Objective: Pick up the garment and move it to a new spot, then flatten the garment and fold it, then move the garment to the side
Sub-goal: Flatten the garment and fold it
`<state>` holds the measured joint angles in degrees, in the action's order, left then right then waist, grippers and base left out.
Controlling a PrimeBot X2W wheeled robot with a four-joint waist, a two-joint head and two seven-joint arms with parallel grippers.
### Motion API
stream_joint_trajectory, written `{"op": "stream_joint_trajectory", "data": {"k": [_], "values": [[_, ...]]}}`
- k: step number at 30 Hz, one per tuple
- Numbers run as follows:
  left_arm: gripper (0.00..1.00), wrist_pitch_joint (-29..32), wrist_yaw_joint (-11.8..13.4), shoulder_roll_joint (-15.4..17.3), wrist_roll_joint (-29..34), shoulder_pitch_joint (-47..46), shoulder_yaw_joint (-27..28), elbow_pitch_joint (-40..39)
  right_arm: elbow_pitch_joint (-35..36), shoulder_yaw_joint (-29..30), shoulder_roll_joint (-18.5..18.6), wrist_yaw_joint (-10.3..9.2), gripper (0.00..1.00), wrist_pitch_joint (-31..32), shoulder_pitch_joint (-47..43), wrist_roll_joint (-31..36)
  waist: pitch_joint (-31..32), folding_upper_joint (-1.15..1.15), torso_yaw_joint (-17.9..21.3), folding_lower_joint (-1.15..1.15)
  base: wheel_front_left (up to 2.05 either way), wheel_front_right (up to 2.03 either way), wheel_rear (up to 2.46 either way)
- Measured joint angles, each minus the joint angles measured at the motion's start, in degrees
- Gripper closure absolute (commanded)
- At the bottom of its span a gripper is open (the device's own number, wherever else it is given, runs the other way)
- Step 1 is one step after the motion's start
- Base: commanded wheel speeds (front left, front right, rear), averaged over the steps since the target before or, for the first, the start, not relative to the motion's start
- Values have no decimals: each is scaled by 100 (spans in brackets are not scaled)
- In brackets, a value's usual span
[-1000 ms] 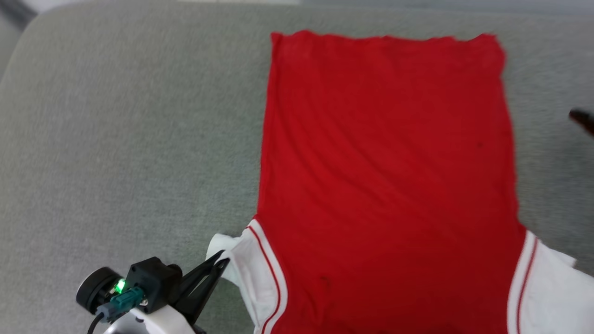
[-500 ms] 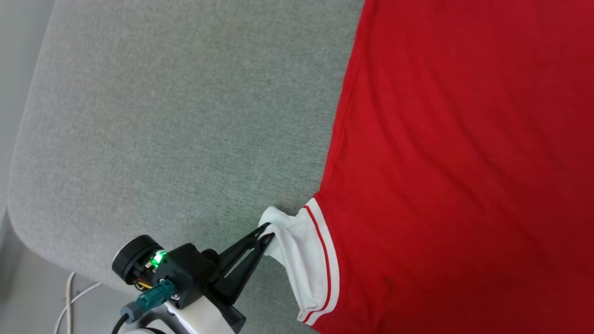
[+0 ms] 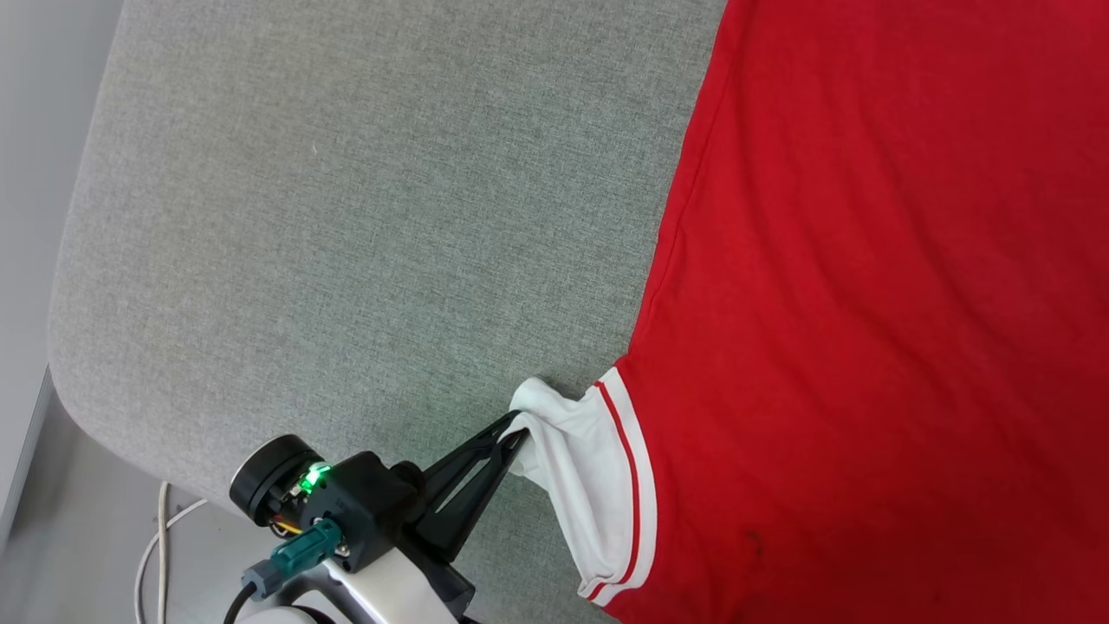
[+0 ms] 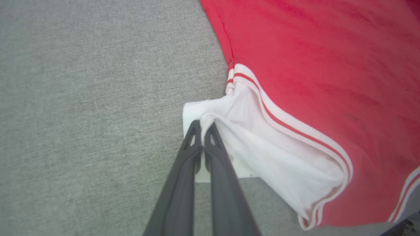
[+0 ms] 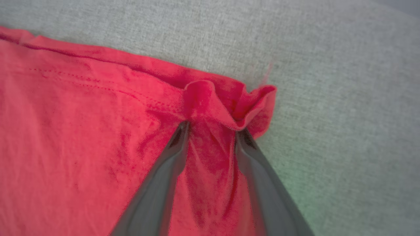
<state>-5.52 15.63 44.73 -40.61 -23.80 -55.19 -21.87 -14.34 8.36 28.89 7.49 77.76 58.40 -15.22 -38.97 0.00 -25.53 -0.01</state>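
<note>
Left wrist view: my left gripper (image 4: 202, 126) clamped on white sleeve edge of garment (image 4: 311, 65). My right gripper (image 5: 211, 127) stands apart, red hem bunched between tips; grip unclear.

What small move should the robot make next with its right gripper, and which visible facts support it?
Probably close the right gripper fully on the red hem corner of the garment. Its fingers stand apart with that cloth bunched between them, while the left gripper is shut on the white sleeve. Both ends likely need a firm hold before any lift.
</note>
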Motion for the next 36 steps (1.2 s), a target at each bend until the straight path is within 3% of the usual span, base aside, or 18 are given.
{"op": "stream_joint_trajectory", "data": {"k": [11, 23, 36], "values": [[100, 5, 2, 44, 1, -12, 1, 121, -3, 23, -26, 1, 100, -4, -572, -104, 323, 0, 189, 0, 0, 0, 0], [100, -20, 75, 222, -319, 241, 60, 338, 371, 104, -145, 1, 100, -36, -2450, -781, 1299, 0, 862, 0, 0, 0, 0], [100, -105, 254, 325, -537, 555, 120, 481, 1543, 294, -366, 1, 100, -5, -4608, -1430, 2254, 0, 1677, 0, 0, 0, 0]]}}
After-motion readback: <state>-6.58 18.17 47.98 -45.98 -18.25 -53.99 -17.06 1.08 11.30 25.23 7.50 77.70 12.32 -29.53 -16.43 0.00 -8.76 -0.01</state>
